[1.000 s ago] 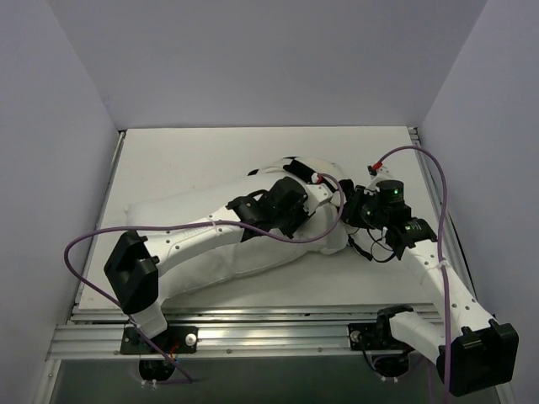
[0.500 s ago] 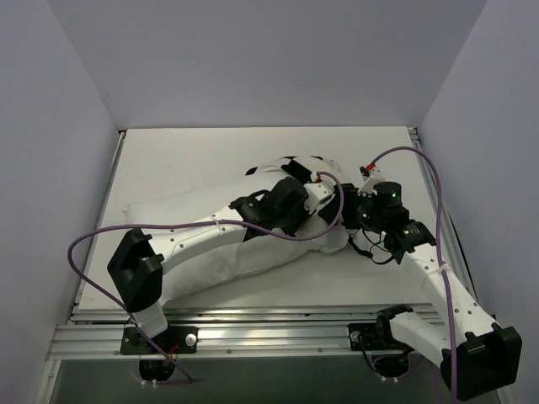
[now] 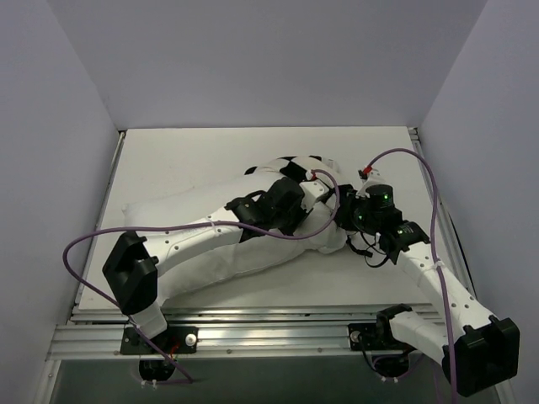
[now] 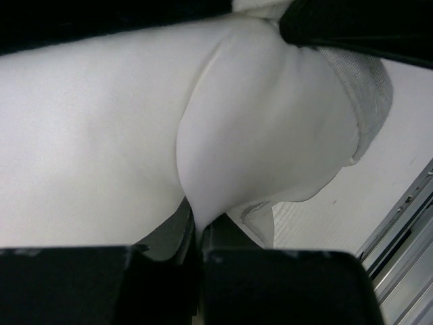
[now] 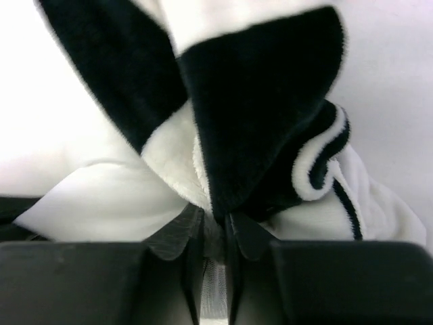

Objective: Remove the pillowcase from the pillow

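Note:
The plain white pillow (image 3: 181, 215) lies slantwise across the table, its right end under both grippers. The checkered pillowcase (image 3: 291, 163) is bunched in a small heap on the pillow's far right end. My left gripper (image 3: 327, 204) reaches over the pillow and is shut on a pinched fold of white pillow fabric (image 4: 257, 135), held between its fingertips (image 4: 181, 227). My right gripper (image 3: 345, 212) is just right of it and is shut on a fold of the black-and-white pillowcase (image 5: 264, 101). The pillow's blue mark is not in view.
The white table (image 3: 194, 151) is walled in behind and on both sides. A metal rail (image 3: 253, 332) runs along the near edge and shows in the left wrist view (image 4: 406, 230). Purple cables (image 3: 84, 244) loop off both arms.
My right gripper has shifted a little left, toward the pillow's end. The checkered fabric still shows bunched at the far side of the pillow. The left arm has barely moved.

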`<action>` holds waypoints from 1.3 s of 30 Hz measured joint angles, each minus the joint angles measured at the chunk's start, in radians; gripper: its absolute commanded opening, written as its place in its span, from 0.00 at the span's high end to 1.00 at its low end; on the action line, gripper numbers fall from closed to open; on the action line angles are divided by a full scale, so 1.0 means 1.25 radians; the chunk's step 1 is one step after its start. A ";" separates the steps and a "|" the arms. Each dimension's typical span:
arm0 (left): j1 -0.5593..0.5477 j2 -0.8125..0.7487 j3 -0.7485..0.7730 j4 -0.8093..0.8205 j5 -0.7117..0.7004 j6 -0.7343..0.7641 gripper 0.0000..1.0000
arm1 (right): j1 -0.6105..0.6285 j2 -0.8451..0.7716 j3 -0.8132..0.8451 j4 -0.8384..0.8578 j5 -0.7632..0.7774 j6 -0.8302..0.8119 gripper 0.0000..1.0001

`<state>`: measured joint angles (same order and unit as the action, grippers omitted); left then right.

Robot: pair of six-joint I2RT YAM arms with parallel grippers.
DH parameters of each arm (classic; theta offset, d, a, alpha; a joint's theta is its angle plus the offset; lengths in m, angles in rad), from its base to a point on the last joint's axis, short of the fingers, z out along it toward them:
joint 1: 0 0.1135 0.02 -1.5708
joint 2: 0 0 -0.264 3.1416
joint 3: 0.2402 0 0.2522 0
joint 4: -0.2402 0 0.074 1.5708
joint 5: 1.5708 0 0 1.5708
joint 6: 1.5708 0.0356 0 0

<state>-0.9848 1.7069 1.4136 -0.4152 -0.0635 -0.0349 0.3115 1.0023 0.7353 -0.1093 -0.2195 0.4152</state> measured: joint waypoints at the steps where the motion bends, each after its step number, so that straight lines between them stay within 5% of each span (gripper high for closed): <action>1: 0.002 -0.009 -0.007 -0.001 -0.004 -0.006 0.98 | 0.001 0.003 -0.001 0.000 0.016 0.002 0.97; 16: 0.192 -0.388 -0.168 -0.175 -0.018 -0.113 0.98 | -0.033 0.100 0.026 -0.040 0.201 0.070 1.00; 24: 0.241 -0.587 -0.100 -0.354 -0.063 -0.119 0.98 | -0.084 0.247 0.273 -0.097 0.327 0.070 1.00; 33: 0.286 -0.537 0.045 -0.433 -0.156 -0.111 0.98 | -0.139 0.451 0.748 -0.167 0.429 -0.042 1.00; 39: 0.337 -0.373 0.066 -0.400 -0.143 -0.100 0.98 | -0.121 0.437 0.855 -0.162 0.426 -0.112 1.00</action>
<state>-0.5632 1.2411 1.4960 -0.9154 -0.2424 -0.1604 0.1604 1.5482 1.8038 -0.3119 0.3126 0.2756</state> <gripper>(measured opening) 0.059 0.065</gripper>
